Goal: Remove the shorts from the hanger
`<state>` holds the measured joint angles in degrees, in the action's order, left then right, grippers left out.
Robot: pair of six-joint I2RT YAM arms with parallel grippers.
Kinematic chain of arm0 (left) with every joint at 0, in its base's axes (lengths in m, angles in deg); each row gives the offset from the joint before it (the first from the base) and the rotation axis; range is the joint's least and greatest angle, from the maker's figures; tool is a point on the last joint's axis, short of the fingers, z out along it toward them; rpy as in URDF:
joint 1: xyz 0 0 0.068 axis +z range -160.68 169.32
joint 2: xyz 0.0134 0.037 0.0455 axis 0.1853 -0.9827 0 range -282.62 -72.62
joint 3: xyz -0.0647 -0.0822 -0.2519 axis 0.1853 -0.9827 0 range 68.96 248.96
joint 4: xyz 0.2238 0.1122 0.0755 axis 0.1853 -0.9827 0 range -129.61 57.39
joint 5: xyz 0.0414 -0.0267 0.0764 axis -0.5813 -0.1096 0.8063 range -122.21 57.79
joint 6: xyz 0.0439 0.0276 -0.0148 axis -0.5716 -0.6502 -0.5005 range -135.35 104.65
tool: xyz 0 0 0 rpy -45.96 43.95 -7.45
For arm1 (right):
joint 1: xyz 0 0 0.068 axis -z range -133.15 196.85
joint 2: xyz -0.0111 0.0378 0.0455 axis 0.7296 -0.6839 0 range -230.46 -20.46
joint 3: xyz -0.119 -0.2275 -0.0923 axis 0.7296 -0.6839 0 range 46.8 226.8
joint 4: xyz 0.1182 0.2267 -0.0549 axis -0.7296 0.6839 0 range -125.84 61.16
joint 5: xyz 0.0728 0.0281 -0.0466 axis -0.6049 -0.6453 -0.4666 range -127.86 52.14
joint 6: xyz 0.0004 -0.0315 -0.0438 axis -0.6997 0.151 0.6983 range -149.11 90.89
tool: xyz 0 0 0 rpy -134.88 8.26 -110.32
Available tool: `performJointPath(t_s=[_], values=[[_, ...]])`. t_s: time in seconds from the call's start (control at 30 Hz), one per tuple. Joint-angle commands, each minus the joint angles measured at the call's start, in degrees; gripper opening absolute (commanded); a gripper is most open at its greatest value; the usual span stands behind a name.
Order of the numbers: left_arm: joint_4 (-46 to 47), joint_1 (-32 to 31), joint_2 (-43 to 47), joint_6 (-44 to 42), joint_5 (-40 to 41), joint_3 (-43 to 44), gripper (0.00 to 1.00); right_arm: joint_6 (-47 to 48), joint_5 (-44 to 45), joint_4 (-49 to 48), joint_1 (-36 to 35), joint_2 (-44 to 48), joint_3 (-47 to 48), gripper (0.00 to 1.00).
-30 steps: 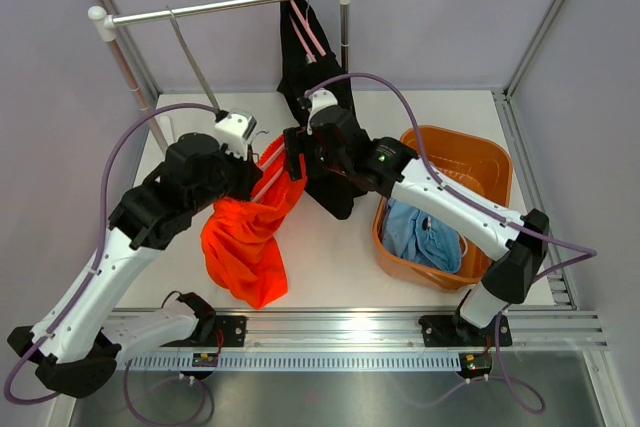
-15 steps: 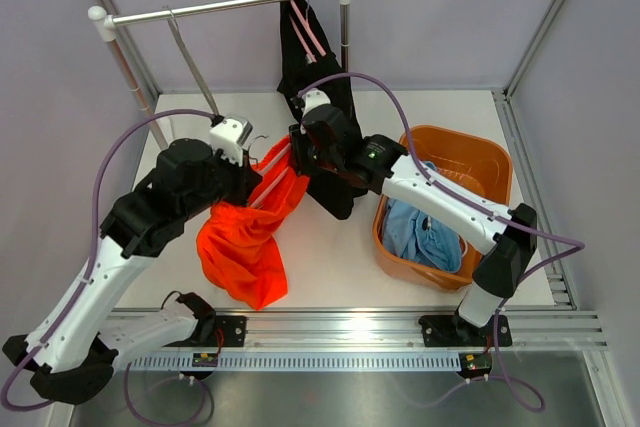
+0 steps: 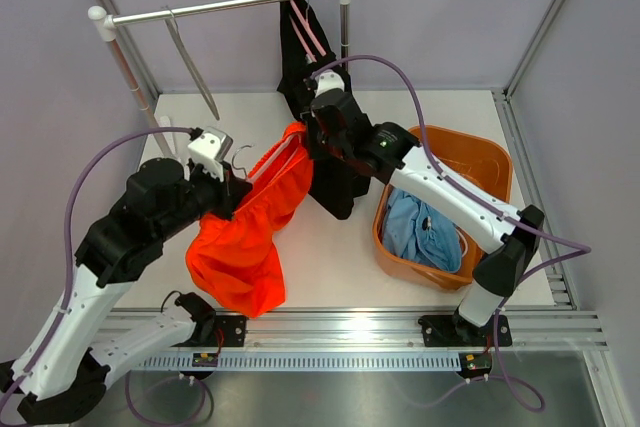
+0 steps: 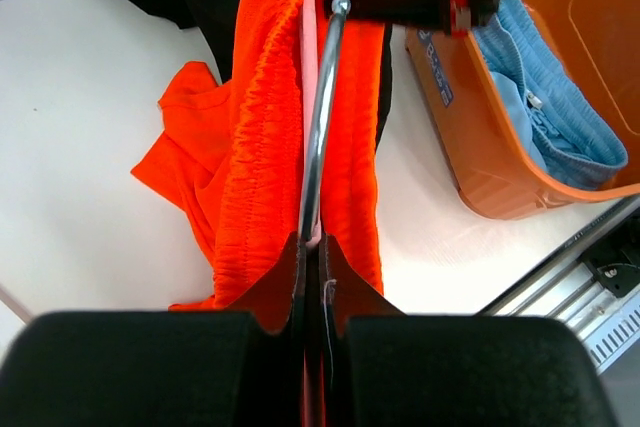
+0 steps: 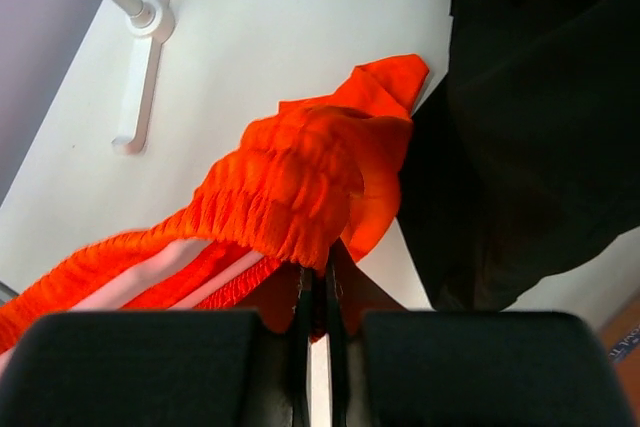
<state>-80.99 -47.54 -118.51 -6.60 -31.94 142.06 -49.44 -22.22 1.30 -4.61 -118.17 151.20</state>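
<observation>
- The orange shorts (image 3: 240, 247) were held up between the two arms, left of centre over the surface (image 3: 330, 257).
- In the top view their long axis was laid on a diagonal. The waistband was pointed toward the far right, and the legs were hung down toward the near left edge.
- Whether the leg ends were rested on the surface could not be told for certain.
- The waistband was stretched along the hanger (image 4: 322, 97). In the left wrist view its metal wire was seen running lengthwise between the two gathered sides of the waist.
- The left jaws were closed on the hanger, with the metal wire and a pink strip pinched between them.
- The right jaws were clamped on a bunched fold of the orange waistband at its far end, with the fabric gathered just above the tips.
- The black shorts (image 3: 295, 72) were hung from the right end of the rail (image 3: 220, 4), just behind the right jaws. Their long axis was run downward toward the surface.
- The light blue shorts (image 3: 420, 232) were found crumpled inside the orange basket (image 3: 470, 162) at the right of the surface.
- A second, bare hanger (image 3: 190, 59) was hung tilted from the rail toward its left end.
</observation>
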Motion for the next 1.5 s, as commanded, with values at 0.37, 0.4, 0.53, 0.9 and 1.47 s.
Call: performJointPath(t_s=[0.37,0.4,0.53,0.9,1.47], values=[[4.3,-0.2,6.8,-3.2,-10.6,-2.6,0.00,1.4,6.1,1.5,5.1,1.6,2.0,0.00],[5.1,-0.2,7.0,-3.0,-11.0,-3.0,0.00,1.5,6.3,1.6,5.1,1.6,1.8,0.00],[7.4,-0.2,8.0,-2.3,-9.9,-3.7,0.00,1.0,5.0,1.7,5.1,1.6,0.6,0.00],[17.7,-0.2,8.7,0.0,-8.7,-6.2,0.00,-0.3,-2.4,-2.2,5.1,4.1,-5.5,0.00],[29.7,-0.2,3.8,7.8,14.0,-7.8,0.00,8.8,-13.5,-0.1,-15.8,9.9,-5.4,0.00]])
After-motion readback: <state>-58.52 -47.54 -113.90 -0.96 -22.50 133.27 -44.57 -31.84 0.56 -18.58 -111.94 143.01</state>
